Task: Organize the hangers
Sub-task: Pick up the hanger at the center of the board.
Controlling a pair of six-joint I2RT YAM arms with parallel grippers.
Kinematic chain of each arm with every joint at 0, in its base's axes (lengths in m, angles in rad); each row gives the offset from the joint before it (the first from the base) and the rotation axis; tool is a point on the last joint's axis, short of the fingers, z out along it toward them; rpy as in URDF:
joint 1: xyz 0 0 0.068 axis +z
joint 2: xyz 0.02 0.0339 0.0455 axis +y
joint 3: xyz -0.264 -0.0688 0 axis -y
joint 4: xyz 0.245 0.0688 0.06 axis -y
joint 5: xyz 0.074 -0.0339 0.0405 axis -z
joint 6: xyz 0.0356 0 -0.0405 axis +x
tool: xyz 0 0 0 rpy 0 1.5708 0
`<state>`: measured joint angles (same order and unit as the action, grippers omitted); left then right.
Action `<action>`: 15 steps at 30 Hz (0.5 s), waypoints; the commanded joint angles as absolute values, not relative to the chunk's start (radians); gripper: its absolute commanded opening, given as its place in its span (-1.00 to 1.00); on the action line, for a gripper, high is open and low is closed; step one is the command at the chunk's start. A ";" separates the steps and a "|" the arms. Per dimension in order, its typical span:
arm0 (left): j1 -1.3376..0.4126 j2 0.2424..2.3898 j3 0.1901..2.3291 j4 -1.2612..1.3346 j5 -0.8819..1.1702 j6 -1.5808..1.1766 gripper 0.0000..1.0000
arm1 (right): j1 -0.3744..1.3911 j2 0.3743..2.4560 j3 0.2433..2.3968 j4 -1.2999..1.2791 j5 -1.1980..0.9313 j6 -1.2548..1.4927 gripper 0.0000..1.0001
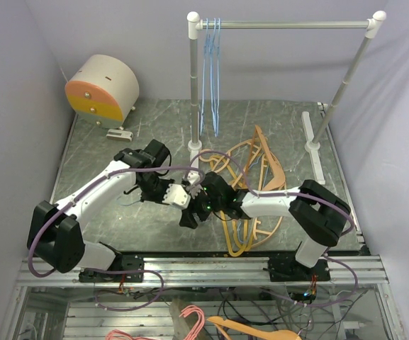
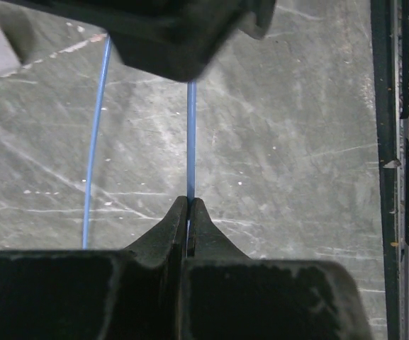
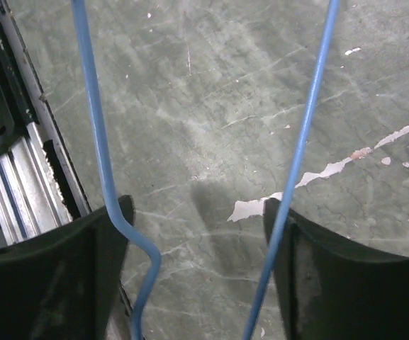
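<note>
A rack [image 1: 289,24] stands on the grey table [image 1: 98,152] with blue hangers [image 1: 211,78] hung at its left end. Tan hangers [image 1: 257,170] lie piled near its base. The left gripper [image 2: 189,205] pinches a blue wire hanger [image 2: 191,142]. The right gripper [image 3: 197,212] stands open, with blue wire running past each finger.
</note>
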<state>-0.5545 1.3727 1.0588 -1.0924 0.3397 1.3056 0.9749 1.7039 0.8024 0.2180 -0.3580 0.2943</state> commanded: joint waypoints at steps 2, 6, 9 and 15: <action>-0.563 1.389 1.121 -1.125 0.397 1.330 -0.86 | 0.990 1.667 0.840 0.197 -0.194 0.276 0.66; -0.563 1.393 1.113 -1.127 0.391 1.333 -0.86 | 0.998 1.593 0.790 0.228 -0.072 0.237 0.79; -0.562 1.396 1.108 -1.119 0.394 1.330 -0.86 | 1.002 1.558 0.751 0.264 -0.037 0.209 0.78; -0.563 1.403 1.130 -1.112 0.394 1.324 -0.86 | 1.006 1.591 0.783 0.245 -0.050 0.188 0.27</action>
<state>-0.5545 1.3964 1.0977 -1.0985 0.3531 1.3125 0.9993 1.5654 0.7628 0.2413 -0.0807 0.2203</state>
